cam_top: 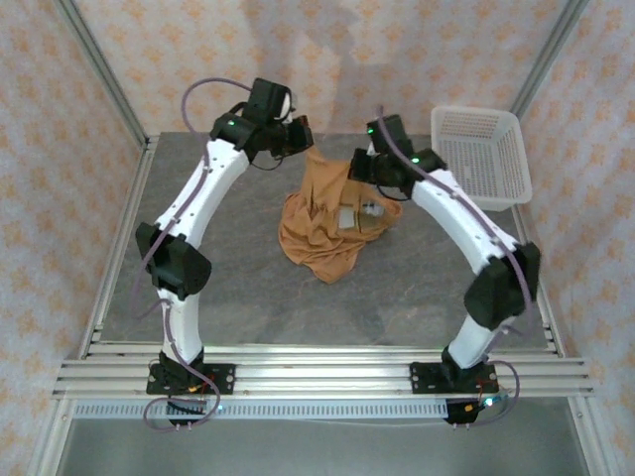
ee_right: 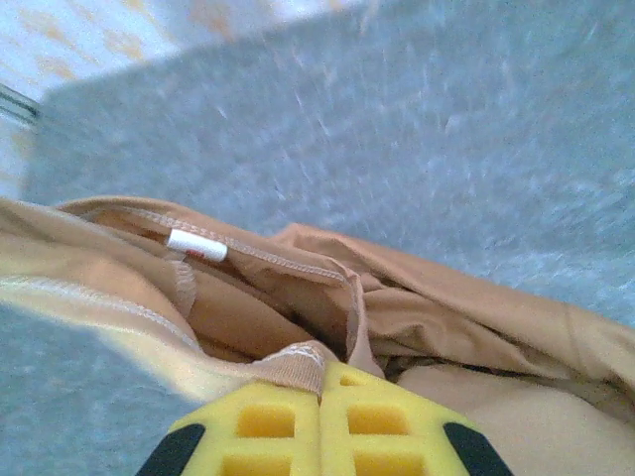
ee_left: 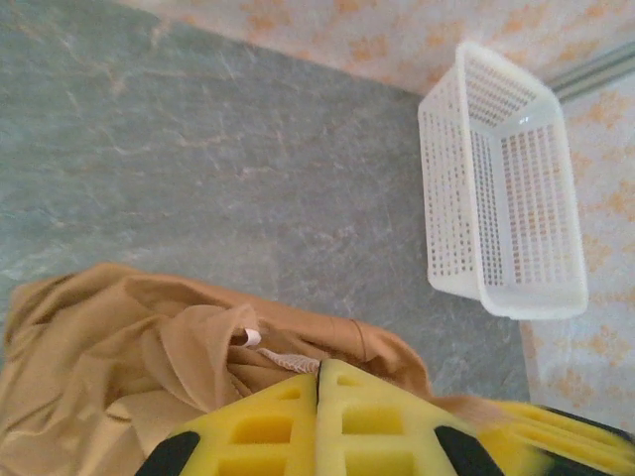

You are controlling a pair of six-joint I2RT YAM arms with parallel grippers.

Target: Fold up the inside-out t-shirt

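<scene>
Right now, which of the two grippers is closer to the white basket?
The right gripper: it pinches the t-shirt on the side toward the basket, while the left gripper pinches it on the far side.

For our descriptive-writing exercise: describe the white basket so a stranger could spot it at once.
Find the grey marbled table. At its far right corner sits the white rectangular plastic mesh basket. Unlike the crumpled orange-tan cloth t-shirt at the table's centre, it is rigid, perforated and open-topped.
</scene>
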